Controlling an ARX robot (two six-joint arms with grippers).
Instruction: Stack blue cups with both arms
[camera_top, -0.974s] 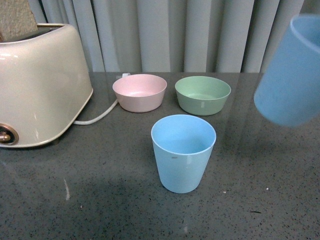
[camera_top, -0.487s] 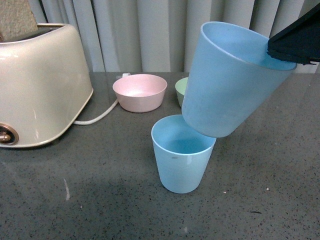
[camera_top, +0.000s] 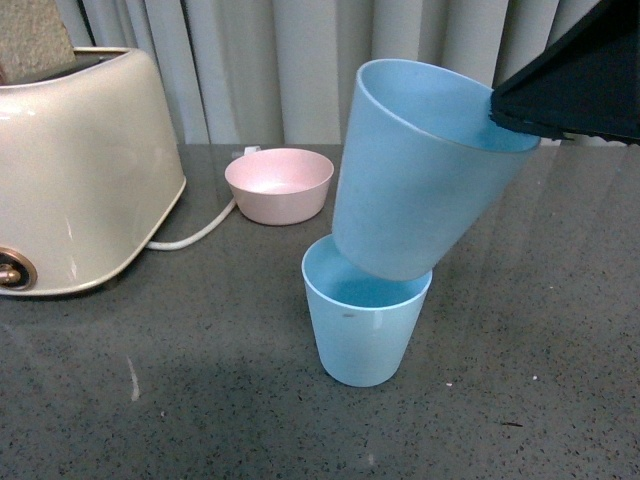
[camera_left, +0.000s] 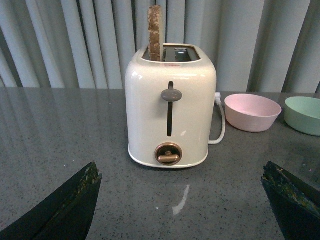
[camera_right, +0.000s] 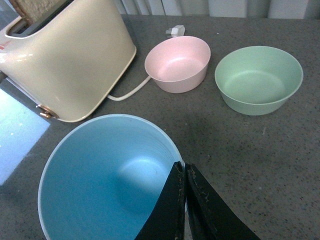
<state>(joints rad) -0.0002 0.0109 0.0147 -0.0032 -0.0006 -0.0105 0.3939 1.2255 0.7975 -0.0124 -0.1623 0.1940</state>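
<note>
Presently my right gripper (camera_right: 184, 172) is closed on the rim of the upper blue cup (camera_top: 420, 170), one finger inside the wall and one outside. That cup is airborne and tilted, mouth leaning towards the right, and it is empty. Its base sits over the mouth of the lower blue cup (camera_top: 365, 320), at the far right part of the rim; I cannot tell whether the two touch. The lower blue cup stands upright on the table (camera_top: 150, 400), near the centre. It is empty and bears a small dark speck (camera_top: 347, 316) on its near wall.

My left gripper (camera_left: 180, 172) is spread wide and holds nothing, facing the toaster (camera_left: 171, 110).

The pink bowl (camera_top: 279, 185) is empty and stands farther back, left of the cups. The green bowl (camera_right: 258, 80) is also empty and sits just right of the pink one, apart from it; in the front view the upper blue cup hides it. The cream toaster stands on the left with a slice of bread (camera_left: 155, 32) upright in one slot. Its white cord (camera_top: 195, 235) runs towards the pink bowl.

The table is dark grey and speckled. Grey pleated curtains (camera_top: 270, 70) close off the far side.
</note>
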